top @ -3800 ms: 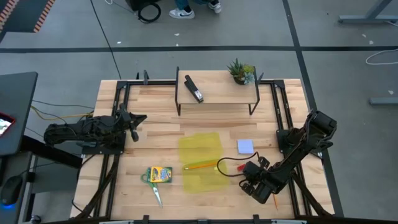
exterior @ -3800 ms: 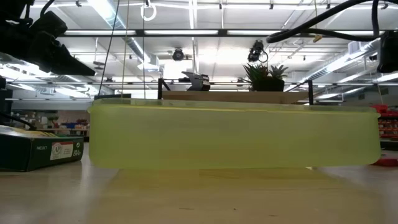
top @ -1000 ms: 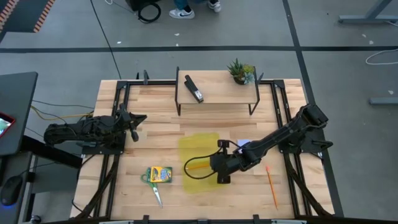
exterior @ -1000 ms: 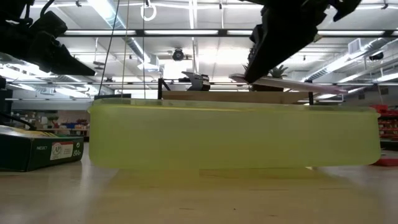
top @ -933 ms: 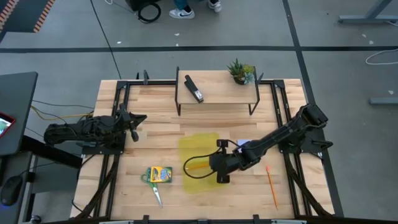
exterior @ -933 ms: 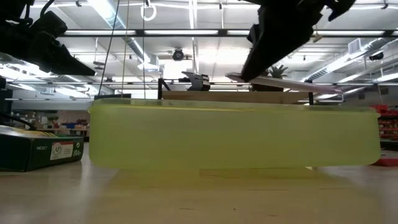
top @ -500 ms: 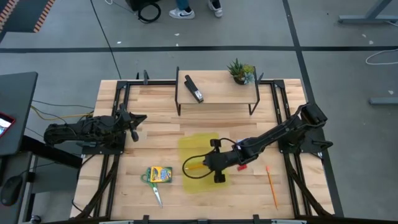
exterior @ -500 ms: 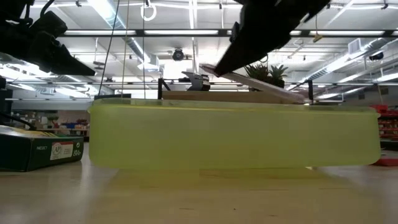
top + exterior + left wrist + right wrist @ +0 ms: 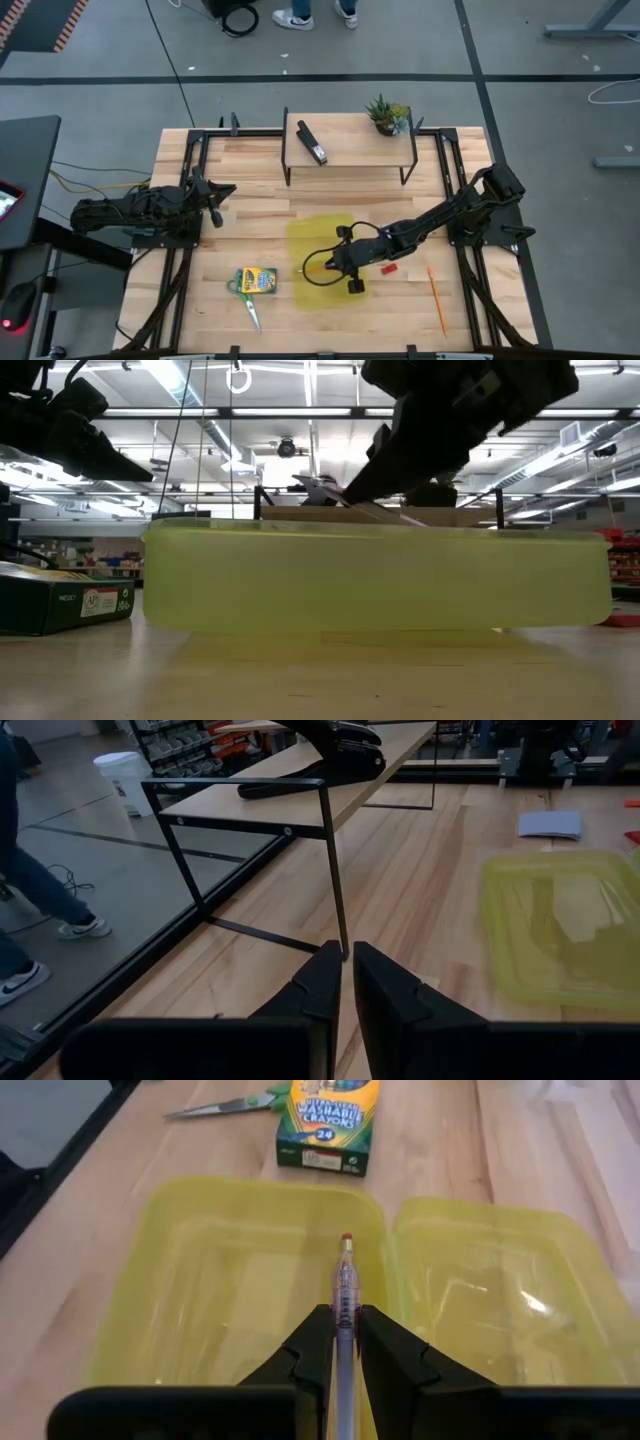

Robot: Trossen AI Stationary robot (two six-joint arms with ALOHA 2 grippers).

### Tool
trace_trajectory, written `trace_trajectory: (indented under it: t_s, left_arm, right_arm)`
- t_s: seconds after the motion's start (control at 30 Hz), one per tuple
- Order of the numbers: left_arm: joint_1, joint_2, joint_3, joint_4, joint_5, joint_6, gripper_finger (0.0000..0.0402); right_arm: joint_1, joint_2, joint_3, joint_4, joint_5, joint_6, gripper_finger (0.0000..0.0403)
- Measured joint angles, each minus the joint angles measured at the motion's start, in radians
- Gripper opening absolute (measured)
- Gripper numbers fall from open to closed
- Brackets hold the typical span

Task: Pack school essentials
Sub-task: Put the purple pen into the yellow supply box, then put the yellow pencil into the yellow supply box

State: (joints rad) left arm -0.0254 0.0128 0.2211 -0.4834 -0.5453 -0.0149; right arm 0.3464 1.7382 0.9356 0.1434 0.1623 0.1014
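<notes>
An open yellow-green see-through case (image 9: 322, 262) lies in the middle of the table, and in the low view the case (image 9: 370, 580) fills the front. My right gripper (image 9: 330, 264) hangs over it, shut on a purple pen (image 9: 346, 1270). The crayon box (image 9: 257, 281) and green-handled scissors (image 9: 250, 312) lie to the case's left, near the front edge. A small red piece (image 9: 388, 268) and an orange pencil (image 9: 437, 298) lie on its right. The notepad (image 9: 550, 823) shows only in the left wrist view. My left gripper (image 9: 226, 190) waits shut at the table's left. My right gripper pinches the pen's barrel (image 9: 346, 1302) between its two fingers. The pen lies along the fingers and sticks out past their tips, its orange-red tip (image 9: 346, 1239) leading. The fingers slant down from the table's right. The pen hangs clear above the ridge between the case's two halves.
A black-framed wooden shelf (image 9: 350, 150) at the table's far side carries a black stapler (image 9: 312, 143) and a small potted plant (image 9: 387, 113). Black rails run along both sides of the table. Bare wood lies between the case and the shelf.
My right gripper has gone toward the table's left and up, carrying the pen. It has tipped to point more steeply downward, and it now hangs higher over the open case.
</notes>
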Motion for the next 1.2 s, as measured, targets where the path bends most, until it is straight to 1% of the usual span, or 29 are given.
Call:
trace_trajectory:
  t_s: [0.07, 0.27, 0.53, 0.7, 0.77, 0.87, 0.97, 1.1, 1.2]
  left_arm:
    - [0.0, 0.0, 0.0, 0.0, 0.0, 0.0, 0.0036]
    - [0.0, 0.0, 0.0, 0.0, 0.0, 0.0, 0.003]
    - [0.0, 0.0, 0.0, 0.0, 0.0, 0.0, 0.0039]
    - [0.0, 0.0, 0.0, 0.0, 0.0, 0.0, 0.0036]
    - [0.0, 0.0, 0.0, 0.0, 0.0, 0.0, 0.0033]
    - [0.0, 0.0, 0.0, 0.0, 0.0, 0.0, 0.0028]
    - [0.0, 0.0, 0.0, 0.0, 0.0, 0.0, 0.0029]
    - [0.0, 0.0, 0.0, 0.0, 0.0, 0.0, 0.0035]
    - [0.0, 0.0, 0.0, 0.0, 0.0, 0.0, 0.0039]
  right_arm:
    - [-0.005, 0.0, -0.021, 0.032, -0.006, -0.002, 0.0054]
    - [-0.01, 0.0, -0.046, 0.049, -0.011, -0.008, 0.0058]
    - [-0.011, 0.0, -0.046, 0.078, -0.011, -0.036, 0.0085]
    - [-0.018, 0.0, -0.029, 0.066, -0.011, -0.05, 0.0106]
    - [-0.024, -0.002, -0.003, 0.03, -0.014, -0.05, 0.0111]
    - [-0.036, -0.008, 0.041, -0.076, -0.04, -0.034, 0.0115]
    - [-0.045, -0.008, 0.084, -0.174, -0.072, 0.015, 0.0115]
    - [-0.045, -0.009, 0.108, -0.279, -0.1, 0.059, 0.0115]
    - [-0.043, -0.024, 0.119, -0.341, -0.128, 0.121, 0.0115]
